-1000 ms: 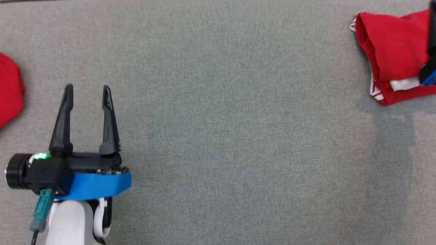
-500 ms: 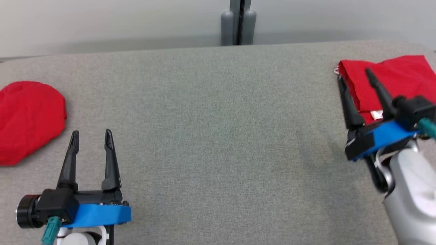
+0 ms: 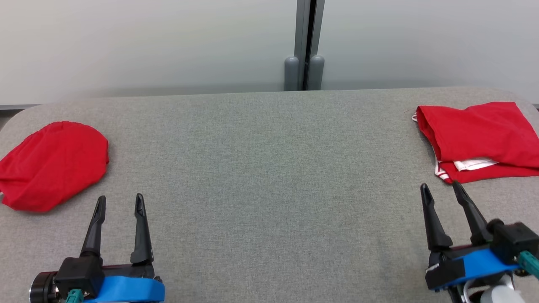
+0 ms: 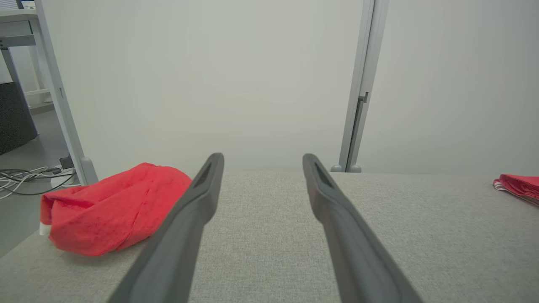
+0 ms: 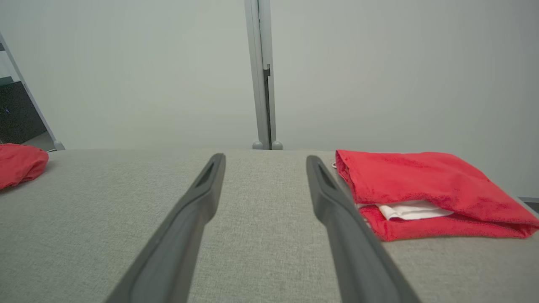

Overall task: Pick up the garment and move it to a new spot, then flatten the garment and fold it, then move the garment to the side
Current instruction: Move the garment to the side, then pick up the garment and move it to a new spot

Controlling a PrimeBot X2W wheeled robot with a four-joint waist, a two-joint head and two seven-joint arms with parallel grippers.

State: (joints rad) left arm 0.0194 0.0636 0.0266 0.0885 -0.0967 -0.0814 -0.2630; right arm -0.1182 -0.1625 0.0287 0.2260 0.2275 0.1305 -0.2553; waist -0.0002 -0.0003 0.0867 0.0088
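A folded red garment (image 3: 476,134) with white trim lies flat at the table's far right, also in the right wrist view (image 5: 421,181) and at the left wrist view's edge (image 4: 520,185). A second red garment (image 3: 52,164), crumpled into a mound, lies at the far left (image 4: 113,206) (image 5: 19,162). My right gripper (image 3: 440,185) (image 5: 265,157) is open and empty, just in front of the folded garment and apart from it. My left gripper (image 3: 120,198) (image 4: 263,158) is open and empty, to the right of the crumpled one.
The grey fabric-covered table (image 3: 269,168) stretches between the two garments. A pale wall with a grey vertical post (image 3: 309,46) stands behind its far edge. Cables lie on the floor (image 4: 25,176) beyond the table's left end.
The head camera has tilted up, bringing the wall into view. My right gripper has drawn back from the folded garment toward the front edge, with nothing in it. The garment stays put.
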